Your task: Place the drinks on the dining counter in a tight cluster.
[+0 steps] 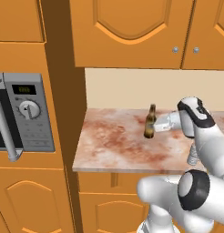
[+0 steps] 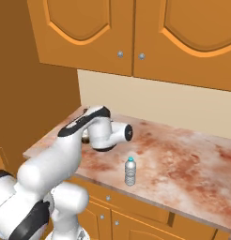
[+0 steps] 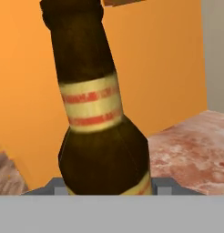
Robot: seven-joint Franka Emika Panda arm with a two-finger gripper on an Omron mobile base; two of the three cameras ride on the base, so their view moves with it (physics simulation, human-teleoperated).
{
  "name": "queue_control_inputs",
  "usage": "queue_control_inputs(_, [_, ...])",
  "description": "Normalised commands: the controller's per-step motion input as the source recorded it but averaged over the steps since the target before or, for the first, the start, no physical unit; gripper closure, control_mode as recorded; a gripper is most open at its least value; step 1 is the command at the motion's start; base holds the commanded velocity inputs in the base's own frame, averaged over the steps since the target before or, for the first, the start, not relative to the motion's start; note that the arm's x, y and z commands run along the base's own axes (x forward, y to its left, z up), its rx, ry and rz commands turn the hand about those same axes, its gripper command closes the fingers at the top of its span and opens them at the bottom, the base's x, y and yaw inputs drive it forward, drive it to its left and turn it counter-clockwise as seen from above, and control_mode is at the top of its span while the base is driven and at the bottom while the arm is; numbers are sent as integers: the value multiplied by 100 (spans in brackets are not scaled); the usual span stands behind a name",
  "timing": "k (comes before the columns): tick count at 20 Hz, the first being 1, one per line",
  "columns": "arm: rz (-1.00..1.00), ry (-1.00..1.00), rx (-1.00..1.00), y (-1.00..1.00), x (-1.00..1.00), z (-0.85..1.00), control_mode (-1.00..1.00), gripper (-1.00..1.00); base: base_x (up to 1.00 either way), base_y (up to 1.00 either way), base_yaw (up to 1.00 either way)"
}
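Claw [image 1: 158, 126] reaches in sideways from the right at the brown bottle [image 1: 150, 122], fingers [image 3: 165, 186] either side of its lower body in the hand view; looks like they're closing on it, but can't tell if they're actually pinching yet, since contact is hidden behind the glass. L to R in the left base view: microwave [image 1: 23, 113] set in the orange cabinetry, then the narrow marbled counter [image 1: 114, 145] under the wall cabinets [image 1: 132, 32], brown bottle upright near the middle-back of it, bottom on the stone as far as I can see, arm coming over from the right. In the right base view the small water bottle [image 2: 130, 171] w/ blue cap stands upright near the counter's front edge, well apart from the brown one, just right of the arm. Progress, my read: early. Neither drink seen here is on the dining counter; both sit on this wall counter. Left to do: secure the brown bottle, carry it over, set it down, then the same for the water bottle and any other drink, packed close together.
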Motion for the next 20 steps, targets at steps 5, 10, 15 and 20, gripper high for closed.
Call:
queue_control_inputs(5, [-20,10,0,-1,-93,100,-100,100,0,0,0])
queue_control_inputs(10, [-17,-4,-2,2,-100,62,-100,100,0,0,0])
queue_control_inputs(15, [-5,-15,-9,27,-100,99,-100,100,0,0,0])
queue_control_inputs(20, [0,-10,-10,22,-86,91,-100,100,0,0,0])
